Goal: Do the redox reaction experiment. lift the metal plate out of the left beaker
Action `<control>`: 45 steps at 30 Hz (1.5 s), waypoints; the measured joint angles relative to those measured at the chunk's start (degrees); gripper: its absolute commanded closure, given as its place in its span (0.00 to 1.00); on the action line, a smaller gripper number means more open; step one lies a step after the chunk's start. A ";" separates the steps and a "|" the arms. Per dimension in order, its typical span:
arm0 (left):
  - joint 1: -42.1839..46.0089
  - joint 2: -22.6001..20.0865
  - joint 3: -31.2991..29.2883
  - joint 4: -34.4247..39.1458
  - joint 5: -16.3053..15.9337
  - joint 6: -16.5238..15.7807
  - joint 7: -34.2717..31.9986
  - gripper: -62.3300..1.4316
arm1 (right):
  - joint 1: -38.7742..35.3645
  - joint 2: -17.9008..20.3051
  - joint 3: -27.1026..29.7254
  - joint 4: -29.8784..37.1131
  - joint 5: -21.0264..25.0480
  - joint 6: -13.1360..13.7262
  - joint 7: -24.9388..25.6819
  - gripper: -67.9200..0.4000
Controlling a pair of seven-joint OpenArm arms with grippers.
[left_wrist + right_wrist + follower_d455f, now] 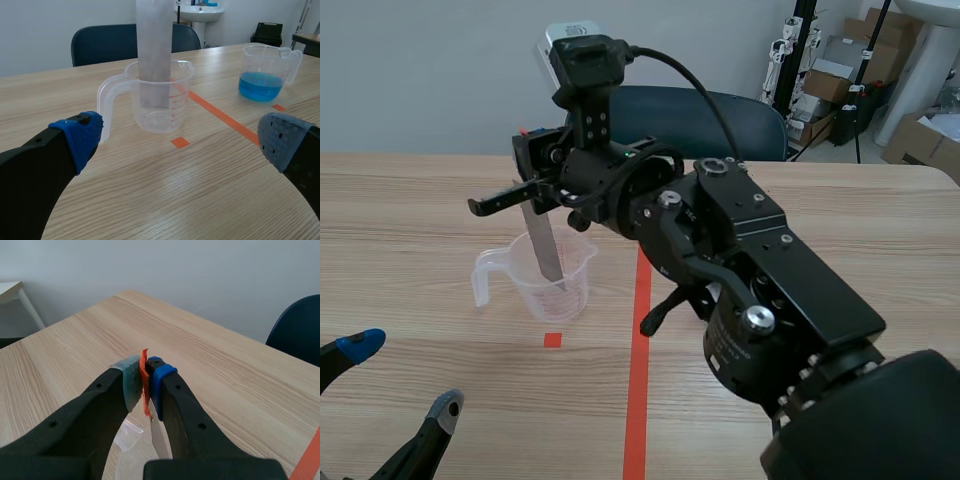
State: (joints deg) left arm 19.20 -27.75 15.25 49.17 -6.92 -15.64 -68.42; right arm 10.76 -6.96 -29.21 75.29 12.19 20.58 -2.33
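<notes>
Wooden table point(420, 200) is running back to a grey wall, with a dark blue chair point(720, 115) standing behind its far edge.

Right gripper point(535, 195), reaching in past the middle of the table, is clamping the upper part of the metal plate point(548, 250). In the right wrist view its grey-green and blue pads are pressing together on a thin sheet, and an orange-red strip is showing at the top of the seam between them. The plate is hanging nearly upright, leaning slightly. Its lower end is sitting inside the left beaker point(555, 285), below the rim. In the left wrist view that end appears to be hanging clear of the beaker's floor.

The left beaker, a clear plastic measuring jug with a handle and red scale marks, is standing upright beside the orange-red tape line, just behind a small tape square. No liquid is showing in it.

Left gripper point(402, 378) is holding still above the near left corner of the table with its fingers spread wide and nothing between them. It is facing the left beaker from well in front.

In the left wrist view, a second beaker point(262, 75) is standing across the tape line, well apart from the first, and is holding blue liquid point(260, 86) in its lower part.
</notes>
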 measured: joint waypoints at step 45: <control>0.00 -0.02 0.00 0.00 0.00 0.00 -3.15 0.00 | 0.13 4.74 -0.50 22.32 10.73 0.02 -14.32 0.95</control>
State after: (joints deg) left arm 19.20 -27.77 15.25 49.17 -6.92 -15.64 -71.57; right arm 10.90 -2.22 -29.71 97.60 22.92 20.60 -16.64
